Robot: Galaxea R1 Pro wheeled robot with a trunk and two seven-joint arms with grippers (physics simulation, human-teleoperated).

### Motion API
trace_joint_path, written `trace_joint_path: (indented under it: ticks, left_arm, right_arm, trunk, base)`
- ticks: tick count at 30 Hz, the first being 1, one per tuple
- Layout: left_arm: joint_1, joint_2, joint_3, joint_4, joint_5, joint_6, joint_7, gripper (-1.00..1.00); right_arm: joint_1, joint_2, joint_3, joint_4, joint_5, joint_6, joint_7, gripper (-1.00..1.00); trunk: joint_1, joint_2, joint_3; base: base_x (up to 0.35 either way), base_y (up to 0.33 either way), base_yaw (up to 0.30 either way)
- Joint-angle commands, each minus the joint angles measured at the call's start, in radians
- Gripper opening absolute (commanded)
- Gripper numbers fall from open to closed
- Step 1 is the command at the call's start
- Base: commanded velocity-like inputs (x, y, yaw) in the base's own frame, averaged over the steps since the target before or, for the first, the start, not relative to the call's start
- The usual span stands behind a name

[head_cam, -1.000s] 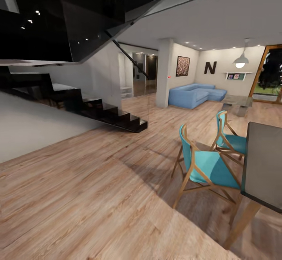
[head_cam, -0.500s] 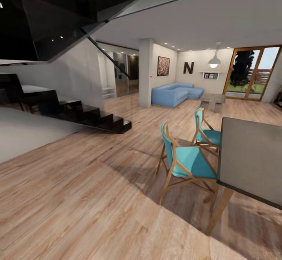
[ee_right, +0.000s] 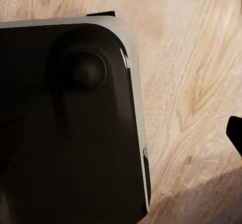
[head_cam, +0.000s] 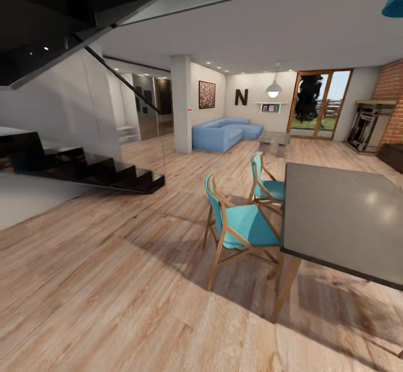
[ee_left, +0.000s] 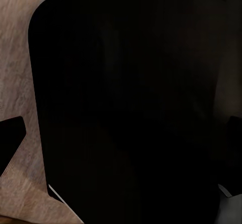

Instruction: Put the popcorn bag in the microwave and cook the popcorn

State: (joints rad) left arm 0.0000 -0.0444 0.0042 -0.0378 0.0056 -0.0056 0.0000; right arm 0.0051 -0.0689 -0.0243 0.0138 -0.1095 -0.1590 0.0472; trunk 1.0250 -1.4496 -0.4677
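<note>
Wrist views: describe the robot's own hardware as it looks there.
Left wrist view: a matte shell, black with a rounded corner, and a black angular piece at the edge, probably the left fingertip. Right wrist view: a glossy shell, black with a pale grey rim and a round boss; a black right fingertip at the edge. Wood floor lies behind.

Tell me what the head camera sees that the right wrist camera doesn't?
Head view alone: two teal chairs beside a grey table, a blue sofa, black stairs and a glass door to the garden. Right wrist view alone: a dark, rounded-cornered panel seen close up, probably part of the robot. Both share the wooden floor, seen at in the wrist view.
</note>
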Motion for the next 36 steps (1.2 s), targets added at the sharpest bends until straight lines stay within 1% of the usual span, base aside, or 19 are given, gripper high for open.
trace_joint_path:
  ticks: [1,36]
  left_arm:
    - [0.0,0.0,0.0,-0.001,0.001,-0.001,0.0,1.0]
    - [0.0,0.0,0.0,-0.001,0.001,0.0,0.0,1.0]
  right_arm:
    - [0.0,0.0,-0.002,0.002,-0.01,-0.005,0.005,1.0]
    - [0.0,0.0,-0.002,0.002,-0.01,-0.005,0.005,1.0]
  trunk:
    - [0.0,0.0,-0.001]
    - [0.0,0.0,-0.001]
  base:
    - [0.0,0.0,-0.297]
    - [0.0,0.0,-0.297]
